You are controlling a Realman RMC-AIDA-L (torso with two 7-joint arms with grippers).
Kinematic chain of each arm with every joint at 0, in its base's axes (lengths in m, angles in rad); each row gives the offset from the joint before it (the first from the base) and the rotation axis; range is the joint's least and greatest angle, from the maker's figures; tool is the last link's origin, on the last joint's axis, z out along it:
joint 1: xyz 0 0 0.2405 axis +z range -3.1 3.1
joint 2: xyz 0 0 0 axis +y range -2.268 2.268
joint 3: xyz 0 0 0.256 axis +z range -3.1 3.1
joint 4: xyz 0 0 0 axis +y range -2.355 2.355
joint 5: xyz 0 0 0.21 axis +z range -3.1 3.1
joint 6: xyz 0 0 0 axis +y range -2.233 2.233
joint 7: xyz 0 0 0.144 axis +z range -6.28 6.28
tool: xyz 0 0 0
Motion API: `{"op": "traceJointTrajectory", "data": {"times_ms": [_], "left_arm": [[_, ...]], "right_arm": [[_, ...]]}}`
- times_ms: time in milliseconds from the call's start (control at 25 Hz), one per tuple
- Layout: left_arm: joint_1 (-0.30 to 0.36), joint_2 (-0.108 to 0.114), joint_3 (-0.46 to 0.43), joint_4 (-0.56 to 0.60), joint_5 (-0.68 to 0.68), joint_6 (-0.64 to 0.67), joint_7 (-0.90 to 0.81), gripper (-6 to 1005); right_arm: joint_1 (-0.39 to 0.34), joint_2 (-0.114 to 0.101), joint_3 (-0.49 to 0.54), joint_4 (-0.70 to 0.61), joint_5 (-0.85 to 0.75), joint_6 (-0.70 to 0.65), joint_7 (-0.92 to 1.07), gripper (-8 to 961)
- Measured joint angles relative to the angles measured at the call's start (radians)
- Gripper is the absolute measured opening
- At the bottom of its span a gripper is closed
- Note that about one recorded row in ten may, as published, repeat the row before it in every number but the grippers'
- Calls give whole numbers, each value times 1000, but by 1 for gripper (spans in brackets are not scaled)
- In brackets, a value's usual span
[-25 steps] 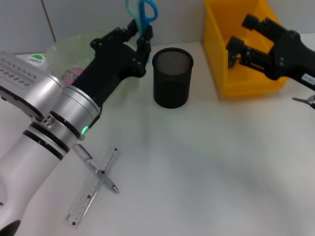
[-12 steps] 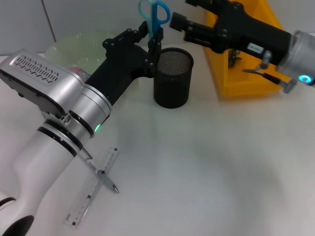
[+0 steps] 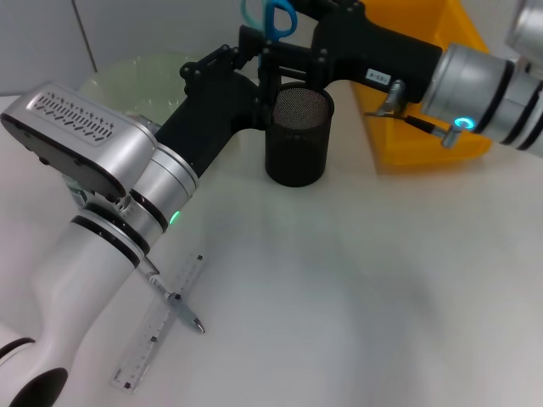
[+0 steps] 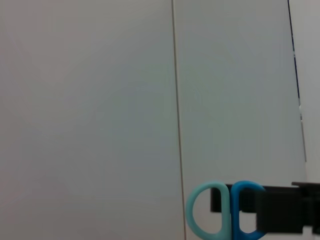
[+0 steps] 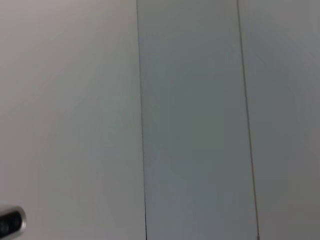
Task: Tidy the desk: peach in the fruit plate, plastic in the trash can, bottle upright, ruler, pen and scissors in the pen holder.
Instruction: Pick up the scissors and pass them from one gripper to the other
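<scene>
Head view: left claw [image 3: 265, 68] grasps the scissors [image 3: 270, 19] upright, handles up, just beside and above the holder [image 3: 297, 134]'s rim; right claw [image 3: 288, 52] crowds alongside, its grip unclear.

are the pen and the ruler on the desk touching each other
Touching. The head view shows the pen lying crosswise over the clear ruler, crossing it near its middle with no gap showing between them.

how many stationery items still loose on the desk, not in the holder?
2: the ruler and the pen crossed over it, near the left arm. The scissors are held upright above the pen holder; the arms may hide others.
</scene>
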Motion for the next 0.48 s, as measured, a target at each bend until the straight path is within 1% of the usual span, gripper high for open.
{"op": "traceJointTrajectory", "data": {"times_ms": [120,480], "left_arm": [[0,0,2,1,-7,0,6,320],[2,0,1,1,-11,6,7,328]], "right_arm": [[-1,0,-18,-21,9,28,0,820],[-2,-1,-23,-42,23,59,-3,808]]}}
